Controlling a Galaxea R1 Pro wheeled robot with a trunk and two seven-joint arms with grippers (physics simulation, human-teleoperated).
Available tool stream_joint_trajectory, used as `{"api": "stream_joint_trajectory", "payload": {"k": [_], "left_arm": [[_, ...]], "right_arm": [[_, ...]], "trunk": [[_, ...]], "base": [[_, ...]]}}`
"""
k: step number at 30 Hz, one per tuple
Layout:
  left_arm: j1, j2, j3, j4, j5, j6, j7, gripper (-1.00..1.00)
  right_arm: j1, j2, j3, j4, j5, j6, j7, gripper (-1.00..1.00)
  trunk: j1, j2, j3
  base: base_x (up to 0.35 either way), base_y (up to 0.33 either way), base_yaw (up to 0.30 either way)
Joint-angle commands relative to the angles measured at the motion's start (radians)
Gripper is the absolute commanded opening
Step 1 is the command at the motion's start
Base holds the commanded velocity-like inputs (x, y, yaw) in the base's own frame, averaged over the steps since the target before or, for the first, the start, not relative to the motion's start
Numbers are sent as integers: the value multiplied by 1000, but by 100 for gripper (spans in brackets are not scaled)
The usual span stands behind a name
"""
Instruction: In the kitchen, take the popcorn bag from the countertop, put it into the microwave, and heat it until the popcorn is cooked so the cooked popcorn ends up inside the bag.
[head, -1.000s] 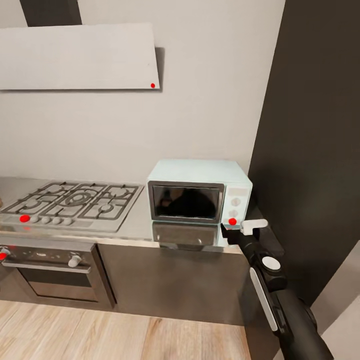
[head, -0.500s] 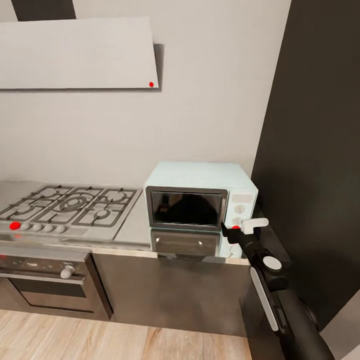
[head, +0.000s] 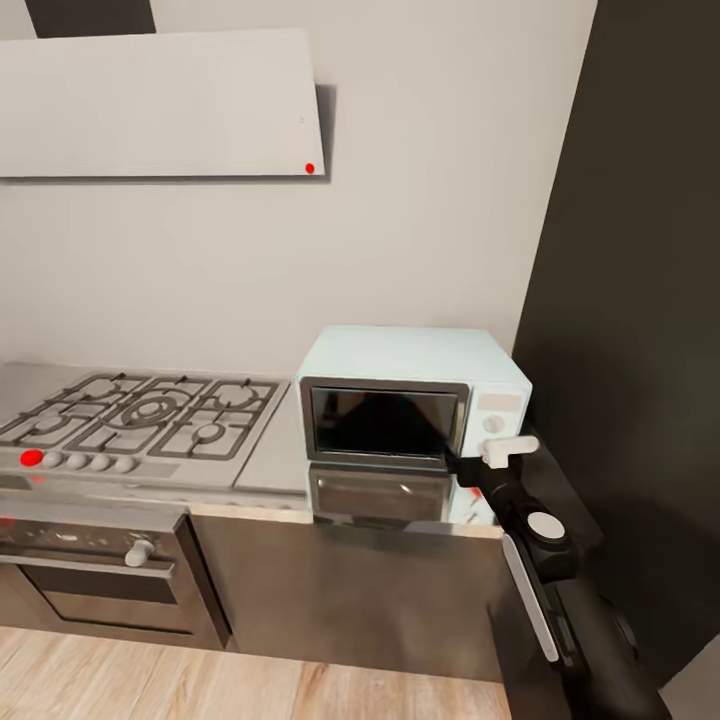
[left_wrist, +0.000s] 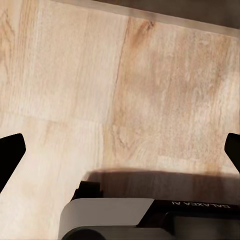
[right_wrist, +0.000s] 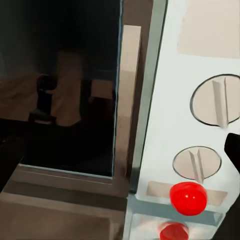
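Right hand (head: 478, 462) at microwave (head: 415, 410) front, centre right of frame.
Fingers spread open by the knob strip (right_wrist: 202, 120), door shut; left hand (left_wrist: 120, 150) open over wood floor (left_wrist: 125, 85).

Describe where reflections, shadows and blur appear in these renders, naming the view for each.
Head view: the microwave mirrors in the glossy countertop; the wall panel casts a soft shadow.
Right wrist view: the dark glass door holds dim reflections; the knobs look soft.
Left wrist view: a dark shadow band crosses the wood floor.
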Motion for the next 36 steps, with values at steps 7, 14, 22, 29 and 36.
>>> {"api": "stream_joint_trajectory", "payload": {"k": [7, 14, 22, 29, 36], "left_arm": [[-1, -1, 6, 1, -1, -4, -1, 100], [-9, -4, 6, -7, 3, -16, -2, 100], [-2, -7, 5, 9, 4, -29, -1, 100], [-2, -7, 7, 11, 7, -29, 0, 100], [6, -7, 7, 11, 7, -31, 0, 100]], "right_arm": [[-1, 0, 1, -1, 4, 6, -3, 100], [-12, -2, 9, 2, 5, 13, -3, 100], [-13, 0, -4, 16, 9, 14, -7, 100], [-14, 0, -7, 17, 9, 18, -8, 100], [-14, 1, -7, 17, 7, 20, -8, 100]], "trunk": [[0, -1, -1], [0, -1, -1], [0, -1, -1], [0, -1, -1], [0, -1, -1]], "base": [[174, 5, 0], [28, 0, 0], [0, 0, 0], [132, 0, 0], [9, 0, 0]]}}
